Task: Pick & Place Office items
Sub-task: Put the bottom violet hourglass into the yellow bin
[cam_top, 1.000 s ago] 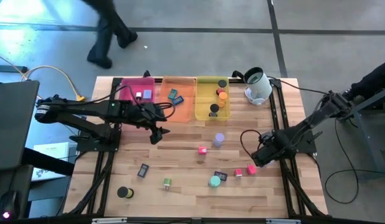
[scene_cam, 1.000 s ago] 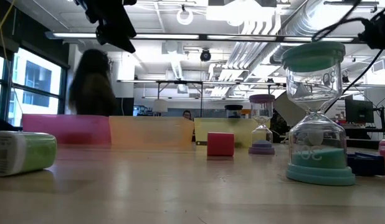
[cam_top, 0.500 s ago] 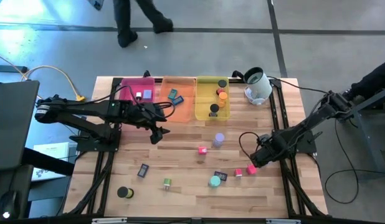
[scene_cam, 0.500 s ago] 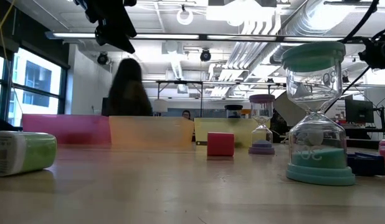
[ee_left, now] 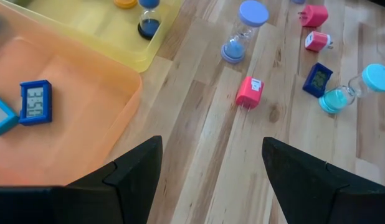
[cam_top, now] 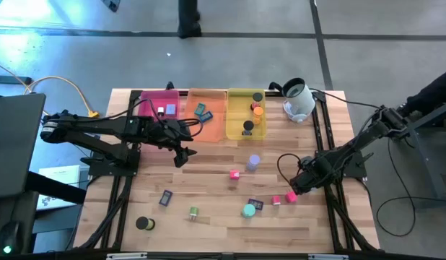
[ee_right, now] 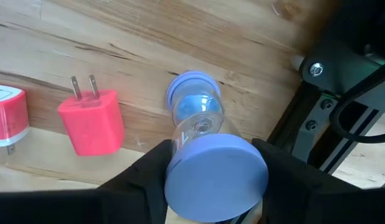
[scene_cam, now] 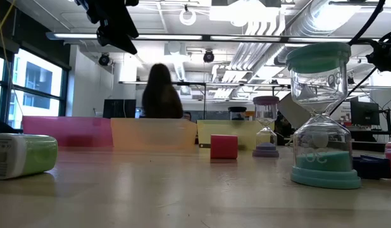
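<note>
My right gripper (ee_right: 215, 198) is shut on a blue hourglass (ee_right: 199, 124) near the table's right side (cam_top: 299, 186). Two pink plug cubes (cam_top: 290, 196) (cam_top: 276, 200) lie just beside it. My left gripper (ee_left: 208, 180) hangs open above the table in front of the orange tray (cam_top: 207, 114), touching nothing. On the wood stand a purple hourglass (cam_top: 253, 161) and a teal hourglass (cam_top: 249, 210). Also there are a pink cube (cam_top: 234, 173), two dark blue clocks (cam_top: 256, 204) (cam_top: 166, 197), a green and white plug cube and a black cylinder (cam_top: 143, 223). My right gripper pinches the blue hourglass by its upper cap (ee_right: 216, 177), one finger (ee_right: 142, 183) on each side, coming from above. The hourglass is upright under the fingers. Whether its lower cap (ee_right: 191, 89) rests on the wood or hangs just above it I cannot tell.
Pink (cam_top: 160, 106), orange and yellow (cam_top: 246, 112) trays line the far edge and hold several items. A white rounded device (cam_top: 299, 99) stands at the far right corner. A person (scene_cam: 162, 92) walks behind the table.
My right gripper has come lower. The person beyond the far edge has walked from left to right. My left arm has kept still.
</note>
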Controlling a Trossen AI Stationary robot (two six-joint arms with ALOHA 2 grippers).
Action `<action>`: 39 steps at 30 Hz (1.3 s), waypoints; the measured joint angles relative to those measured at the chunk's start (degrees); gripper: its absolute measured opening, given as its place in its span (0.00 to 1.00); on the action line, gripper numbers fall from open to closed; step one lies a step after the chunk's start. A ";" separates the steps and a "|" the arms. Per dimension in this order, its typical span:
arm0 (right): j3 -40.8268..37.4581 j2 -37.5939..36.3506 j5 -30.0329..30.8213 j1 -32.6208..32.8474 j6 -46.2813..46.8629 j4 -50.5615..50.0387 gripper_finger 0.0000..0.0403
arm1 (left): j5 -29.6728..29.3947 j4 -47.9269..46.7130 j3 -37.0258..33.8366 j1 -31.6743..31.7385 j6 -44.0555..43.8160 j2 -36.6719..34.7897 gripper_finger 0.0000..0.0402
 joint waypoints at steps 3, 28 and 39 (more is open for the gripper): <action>0.02 0.00 -0.32 0.00 -0.09 0.18 0.45 | -0.02 -0.02 0.00 0.00 0.22 0.00 0.67; 44.11 8.98 15.03 -21.44 -32.01 -16.84 0.45 | 9.85 -7.66 0.00 0.00 -0.02 0.00 0.67; 59.89 24.75 16.63 -39.89 -64.95 -20.50 0.45 | 10.47 -8.89 0.00 0.00 -2.36 0.00 0.67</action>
